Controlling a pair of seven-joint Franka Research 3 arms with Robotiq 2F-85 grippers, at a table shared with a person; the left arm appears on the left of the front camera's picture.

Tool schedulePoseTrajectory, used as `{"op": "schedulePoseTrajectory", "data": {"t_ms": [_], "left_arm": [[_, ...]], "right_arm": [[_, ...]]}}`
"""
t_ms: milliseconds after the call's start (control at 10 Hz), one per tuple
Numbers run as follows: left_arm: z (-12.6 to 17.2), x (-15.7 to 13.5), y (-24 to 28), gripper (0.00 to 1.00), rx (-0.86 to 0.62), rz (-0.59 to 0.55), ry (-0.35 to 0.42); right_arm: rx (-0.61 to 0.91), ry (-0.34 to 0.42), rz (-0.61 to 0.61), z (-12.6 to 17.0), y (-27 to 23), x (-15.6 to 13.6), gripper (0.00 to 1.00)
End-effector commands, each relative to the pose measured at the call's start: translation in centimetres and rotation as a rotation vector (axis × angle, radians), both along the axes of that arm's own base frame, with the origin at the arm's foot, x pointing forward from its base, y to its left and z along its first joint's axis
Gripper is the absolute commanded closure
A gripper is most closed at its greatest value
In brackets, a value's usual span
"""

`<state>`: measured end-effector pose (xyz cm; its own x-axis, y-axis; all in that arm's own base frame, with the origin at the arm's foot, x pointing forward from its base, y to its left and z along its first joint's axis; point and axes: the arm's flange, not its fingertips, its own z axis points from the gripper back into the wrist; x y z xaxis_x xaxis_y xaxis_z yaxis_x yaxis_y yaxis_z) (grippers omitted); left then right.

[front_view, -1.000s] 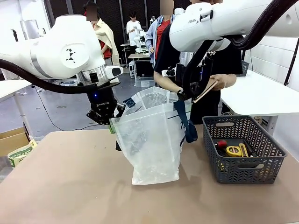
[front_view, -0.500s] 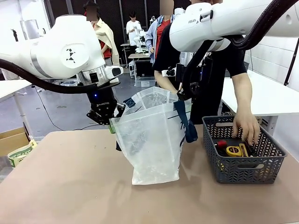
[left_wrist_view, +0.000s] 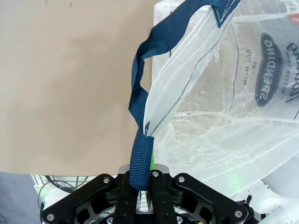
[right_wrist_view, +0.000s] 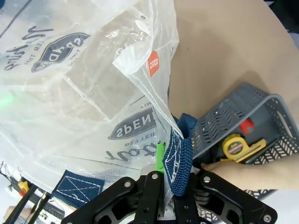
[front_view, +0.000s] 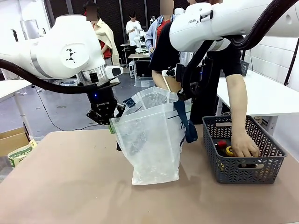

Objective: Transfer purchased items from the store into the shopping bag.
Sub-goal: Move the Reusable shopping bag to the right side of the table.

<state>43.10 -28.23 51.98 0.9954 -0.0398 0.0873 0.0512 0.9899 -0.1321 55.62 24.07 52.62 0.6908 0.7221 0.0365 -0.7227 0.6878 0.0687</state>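
Shopping bag (front_view: 150,140) inside indistinct (translucent plastic)

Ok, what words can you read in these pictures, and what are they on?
"SPENDING", upside down, in a navy oval on the shopping bag.
"WITH YOU" and "TIME", small, beside that oval.
"FRAN", cut off, on the right arm.
Orange tag on the bag: too small to read.
Green print on the cardboard box: too blurred.

Front cam across table (front_view: 70,186); wrist cams near bag (front_view: 149,135).
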Motion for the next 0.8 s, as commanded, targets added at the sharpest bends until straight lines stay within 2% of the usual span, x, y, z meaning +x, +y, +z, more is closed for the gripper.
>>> {"op": "schedulePoseTrajectory", "data": {"t_ms": [0, 700], "left_arm": [[0.02, -0.23, 0.77, 1.00, 0.019, -0.001, 0.005], [0.02, -0.23, 0.77, 1.00, 0.019, -0.001, 0.005]], "right_arm": [[-0.007, 0.004, -0.018, -0.18, -0.34, 0.12, 1.00], [-0.007, 0.004, -0.018, -0.18, -0.34, 0.12, 1.00]]}}
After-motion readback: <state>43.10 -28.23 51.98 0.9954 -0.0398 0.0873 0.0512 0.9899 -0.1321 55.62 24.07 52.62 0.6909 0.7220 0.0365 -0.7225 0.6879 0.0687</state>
